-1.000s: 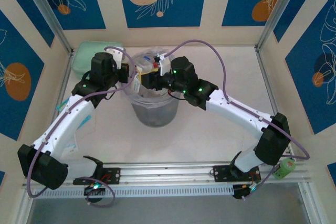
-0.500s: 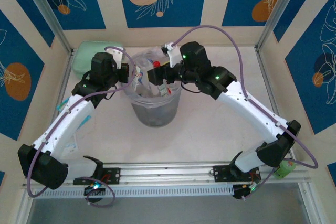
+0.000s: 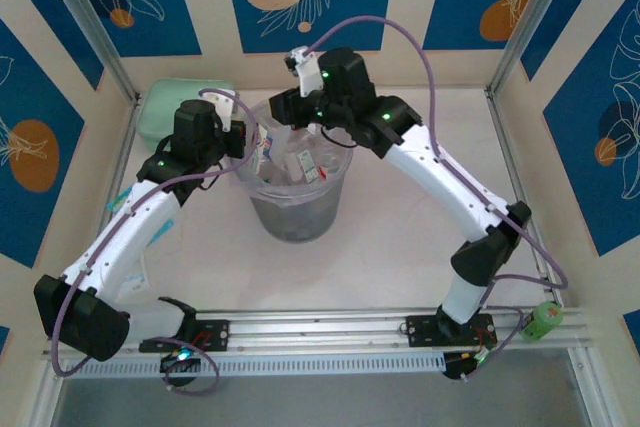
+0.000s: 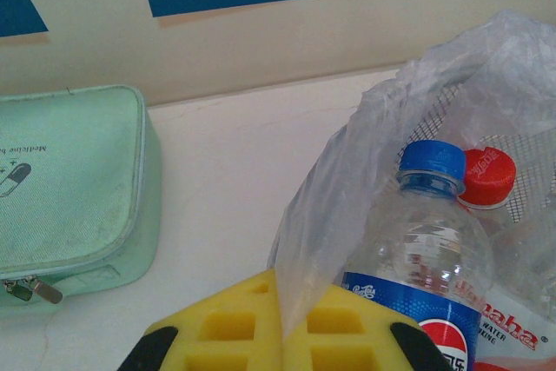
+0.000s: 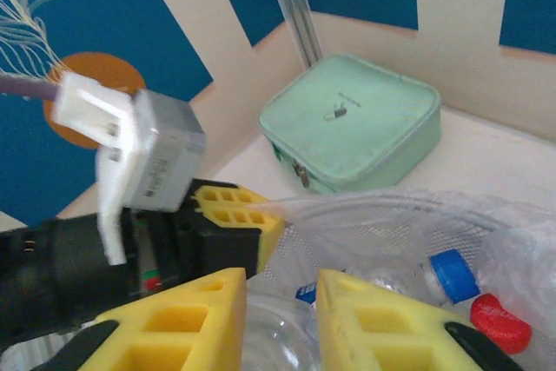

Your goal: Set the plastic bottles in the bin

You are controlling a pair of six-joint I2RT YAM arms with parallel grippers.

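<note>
Progress looks far along, as I judge it: several plastic bottles (image 3: 300, 162) lie heaped inside the bin (image 3: 295, 215), which stands mid-tabletop between the two arms; from the left wrist a blue-capped bottle (image 4: 426, 258) with a blue label leans just inside the liner, a red-capped one (image 4: 486, 182) touching it behind; the bare tabletop (image 3: 400, 242) around the bin carries no loose bottle that I can make out, and the mint-green pouch (image 4: 69, 180) sits apart at the far left corner, no part of the job; one small green thing (image 3: 543, 320) lies by the near rail beside the right arm's base, too small to tell whether it is a bottle, so that may be all that is left

The left tool (image 4: 282, 301) is at the bin's left rim, its yellow pads pressed together with the edge of the clear bag (image 4: 347, 171) pinched between them, seemingly holding the liner open; the right tool (image 5: 280, 293) hovers over the bin's far rim, fingers parted by a narrow gap and gripping nothing, the clear plastic seen through the gap lying lower, in the bin
</note>
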